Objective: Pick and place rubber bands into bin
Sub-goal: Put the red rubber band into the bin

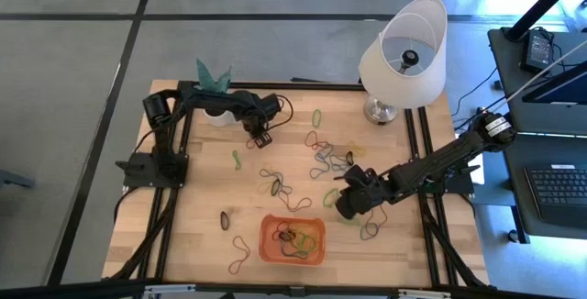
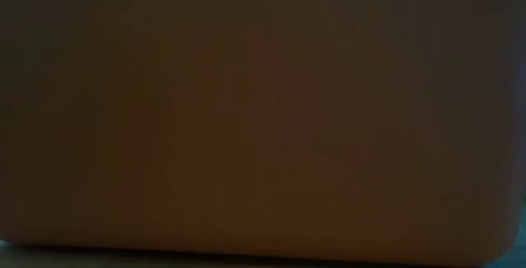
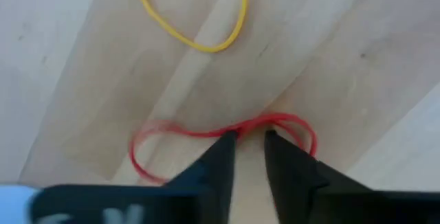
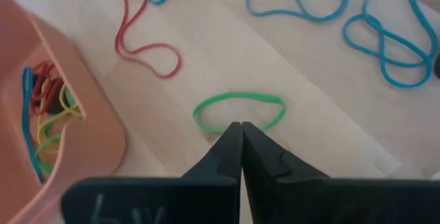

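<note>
wood table | lamp, plant pot behind | left pincer parted (astride red band) | right pincer closed

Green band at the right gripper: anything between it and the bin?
Nothing visible. The right gripper, shut, is at the green band; bare wood lies between it and the bin alongside.

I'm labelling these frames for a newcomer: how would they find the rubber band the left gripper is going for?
Start at the white plant pot at the table's far left; the left gripper hangs just beside it. Its fingertips straddle the red rubber band, a loop pinched at the middle. The only close neighbour is the yellow band, a plain open loop.
</note>
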